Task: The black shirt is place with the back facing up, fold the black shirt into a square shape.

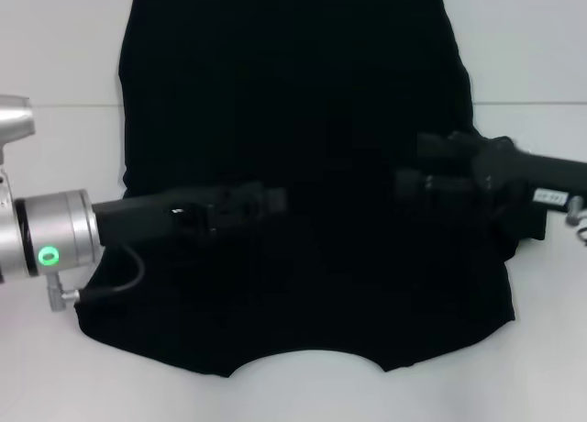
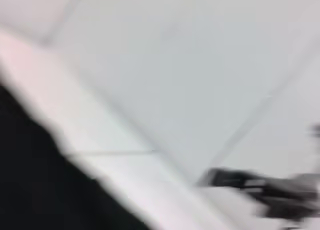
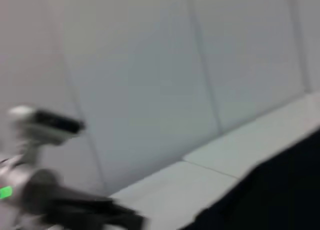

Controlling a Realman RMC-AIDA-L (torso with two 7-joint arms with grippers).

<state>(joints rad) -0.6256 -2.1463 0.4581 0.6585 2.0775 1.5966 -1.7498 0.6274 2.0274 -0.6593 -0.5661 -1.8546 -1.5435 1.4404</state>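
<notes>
Beneath both grippers' fingers (image 1: 275, 200) lies the black shirt (image 1: 293, 92).

We cannot tell either tool's finger state — black against the black shirt (image 1: 303, 165). Both wrist views blur, and the shirt's far edge is cut off — lettering unseen.

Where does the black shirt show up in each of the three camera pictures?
Head view: the shirt fills the middle, spread on the white table, both grippers over it.
Left wrist view: a dark patch in the lower left corner.
Right wrist view: a dark patch in the lower right corner.
Shared landmark: the white table beside the shirt's edge.
</notes>
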